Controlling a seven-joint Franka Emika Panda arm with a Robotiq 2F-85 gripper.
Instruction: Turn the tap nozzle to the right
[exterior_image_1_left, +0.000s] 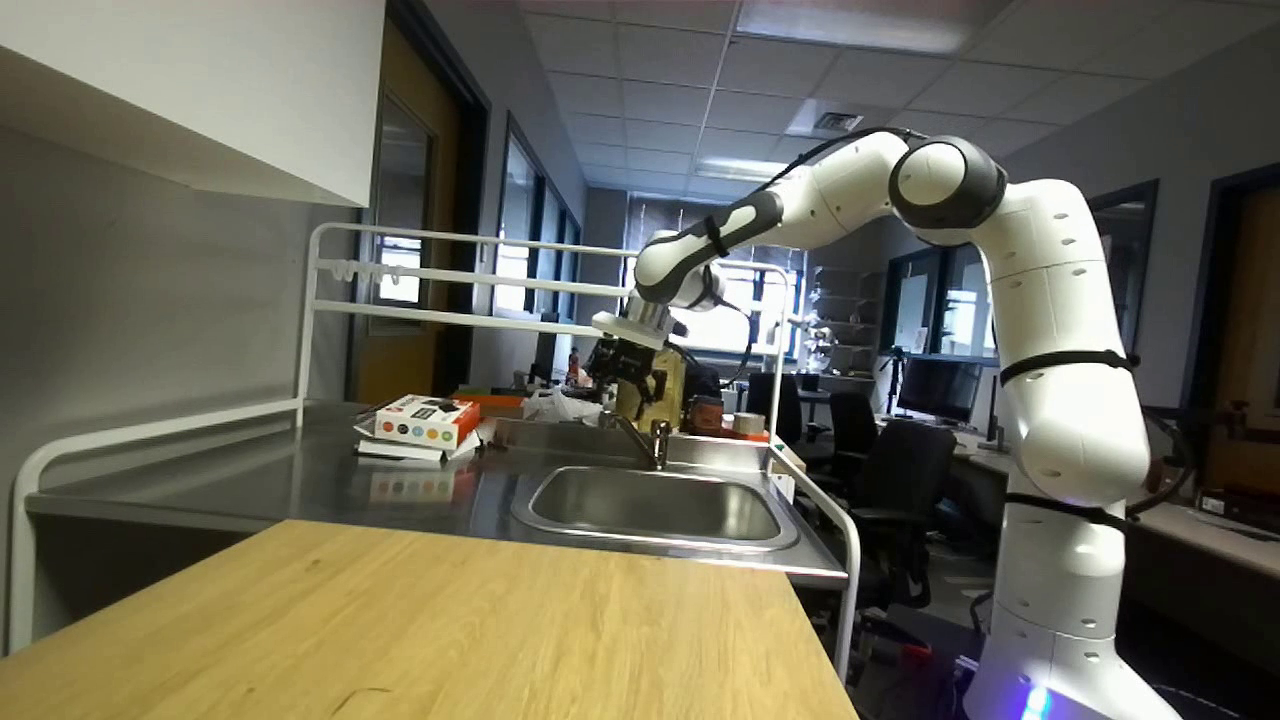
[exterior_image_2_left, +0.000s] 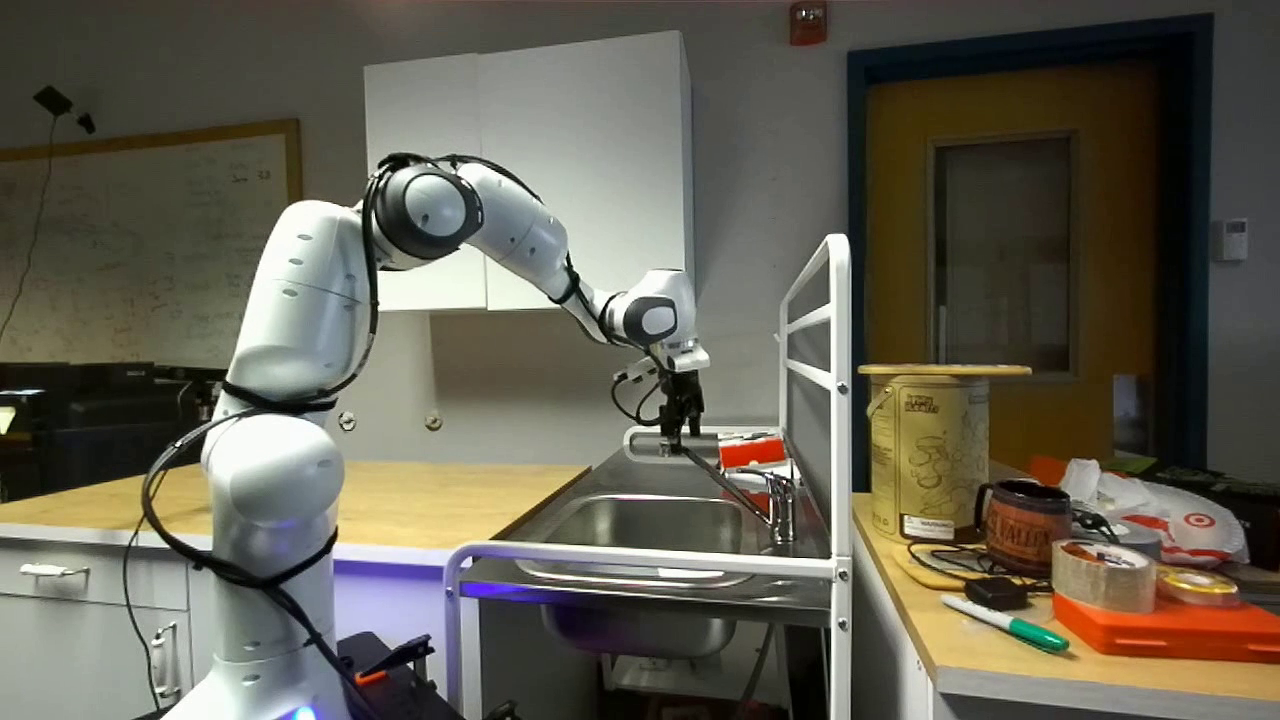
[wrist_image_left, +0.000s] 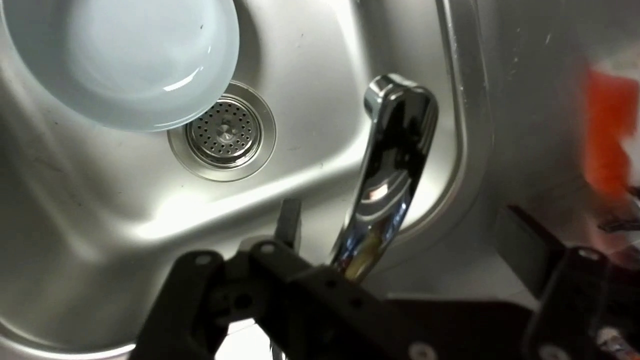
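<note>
The tap nozzle (exterior_image_1_left: 632, 436) is a slim chrome spout at the back edge of the steel sink (exterior_image_1_left: 545, 525). It also shows in an exterior view (exterior_image_2_left: 728, 486), angled out and upward over the basin. In the wrist view the nozzle (wrist_image_left: 395, 150) runs between my two finger pads, its lower part hidden behind the black gripper body. My gripper (wrist_image_left: 407, 231) is open, its pads wide apart on either side of the spout, with a gap to each. In both exterior views the gripper (exterior_image_1_left: 628, 390) (exterior_image_2_left: 682, 432) points down near the spout's free end. I cannot tell the exact height between them.
A pale bowl (wrist_image_left: 125, 65) lies in the basin beside the drain (wrist_image_left: 225, 131). A white rack (exterior_image_2_left: 815, 318) stands behind the tap. A white and orange box (exterior_image_1_left: 425, 422) is on the steel counter. A yellow tin (exterior_image_2_left: 930, 460) and mug (exterior_image_2_left: 1025, 528) stand beyond the rack.
</note>
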